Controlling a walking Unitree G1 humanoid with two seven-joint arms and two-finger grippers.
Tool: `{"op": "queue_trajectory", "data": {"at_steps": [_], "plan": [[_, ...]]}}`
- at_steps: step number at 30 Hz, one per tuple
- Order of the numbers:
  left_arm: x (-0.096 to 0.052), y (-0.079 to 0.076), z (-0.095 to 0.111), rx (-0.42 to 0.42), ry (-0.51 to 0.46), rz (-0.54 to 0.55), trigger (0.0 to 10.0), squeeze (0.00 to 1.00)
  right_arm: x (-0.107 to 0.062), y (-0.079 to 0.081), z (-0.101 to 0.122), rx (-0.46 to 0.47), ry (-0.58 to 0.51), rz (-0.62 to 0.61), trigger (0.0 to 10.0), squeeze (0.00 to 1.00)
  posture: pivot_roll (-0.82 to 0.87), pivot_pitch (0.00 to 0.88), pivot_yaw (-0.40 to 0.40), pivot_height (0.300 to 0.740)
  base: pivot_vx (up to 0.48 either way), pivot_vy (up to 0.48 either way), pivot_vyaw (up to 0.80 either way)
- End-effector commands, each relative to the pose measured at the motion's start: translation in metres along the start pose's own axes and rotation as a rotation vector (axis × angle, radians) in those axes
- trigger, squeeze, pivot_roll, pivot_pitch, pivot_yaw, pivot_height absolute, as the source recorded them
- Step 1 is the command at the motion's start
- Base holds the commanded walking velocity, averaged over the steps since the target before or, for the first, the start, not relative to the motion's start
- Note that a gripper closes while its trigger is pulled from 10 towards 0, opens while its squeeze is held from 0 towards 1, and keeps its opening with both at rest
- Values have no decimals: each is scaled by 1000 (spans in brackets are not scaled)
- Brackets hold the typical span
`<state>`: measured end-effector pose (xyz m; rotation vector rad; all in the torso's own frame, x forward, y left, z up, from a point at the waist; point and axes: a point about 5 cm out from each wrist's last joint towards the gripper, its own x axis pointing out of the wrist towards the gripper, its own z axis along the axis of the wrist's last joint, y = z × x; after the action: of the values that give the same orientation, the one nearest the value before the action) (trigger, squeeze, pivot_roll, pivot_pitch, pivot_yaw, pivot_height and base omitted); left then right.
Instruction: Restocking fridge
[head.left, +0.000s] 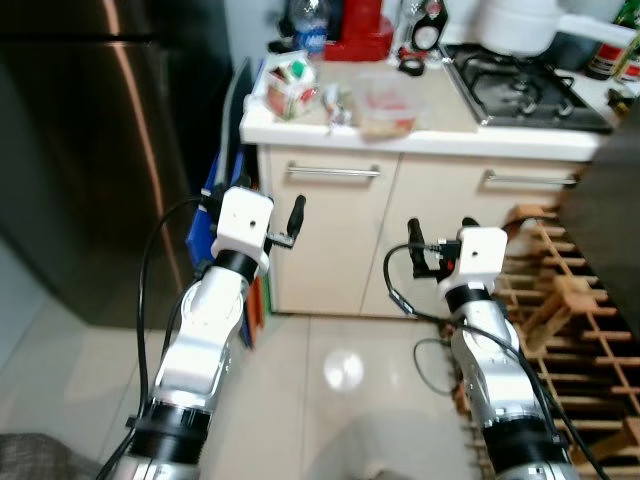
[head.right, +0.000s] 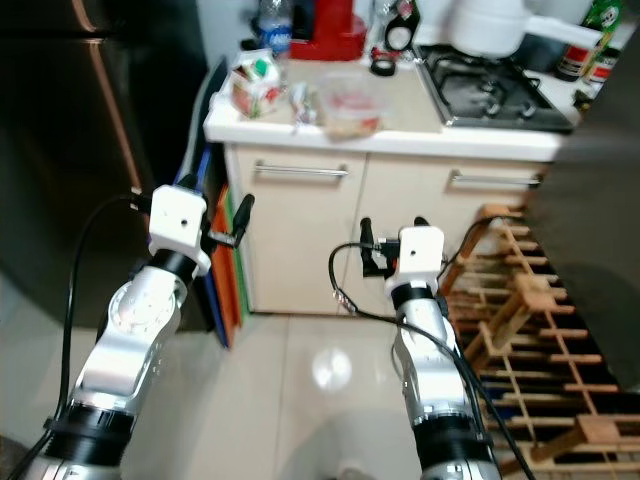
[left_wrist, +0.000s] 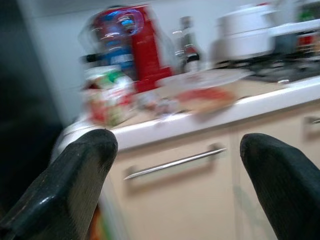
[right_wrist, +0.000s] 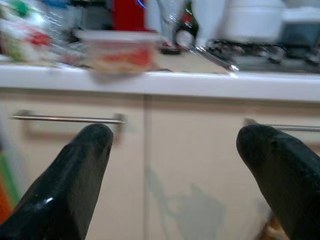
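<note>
Both the left gripper (head.left: 268, 216) and right gripper (head.left: 440, 243) are spread wide and empty, with the carton (head.left: 289, 86) ahead on the counter (head.left: 440, 138), so blurred approach risks toppling it.

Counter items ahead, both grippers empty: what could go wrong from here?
1. The carton and clear food container sit near the counter's front edge; a low approach could knock them off.
2. The wooden rack stands close beside the right gripper; its cable may snag.
3. The views are blurred, so hold off grasping.
</note>
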<state>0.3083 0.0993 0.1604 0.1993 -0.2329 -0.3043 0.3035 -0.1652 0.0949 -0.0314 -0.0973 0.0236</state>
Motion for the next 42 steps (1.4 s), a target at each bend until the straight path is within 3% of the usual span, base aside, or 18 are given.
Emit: {"op": "queue_trajectory", "data": {"at_steps": [1,13,26,29,32,38,42], "plan": [[3,8,3,27,-17,8,10000,0,7,8,8,18,-37,13,10000,0,10,0,-4,740,480,0,0],[2,12,3,22,-21,18,10000,0,10,8,15,29,-57,15,10000,0,14,0,-4,740,480,0,0],[-3,11,6,-55,-43,24,10000,0,13,37,46,157,-114,192,10000,0,19,0,-9,740,464,0,0],[-3,10,8,-63,-50,40,10000,0,4,43,59,204,-80,329,10000,0,21,0,-12,740,0,0,0],[-4,11,7,-65,-45,40,10000,0,-4,46,63,229,-68,386,10000,0,19,0,-11,740,0,0,0],[-4,11,5,-58,-35,37,10000,0,-8,43,57,320,5,365,10000,0,6,0,-2,740,0,0,0],[-2,13,7,-48,-40,39,10000,0,-10,43,69,339,-25,400,10000,0,6,0,1,740,0,0,0]]}}
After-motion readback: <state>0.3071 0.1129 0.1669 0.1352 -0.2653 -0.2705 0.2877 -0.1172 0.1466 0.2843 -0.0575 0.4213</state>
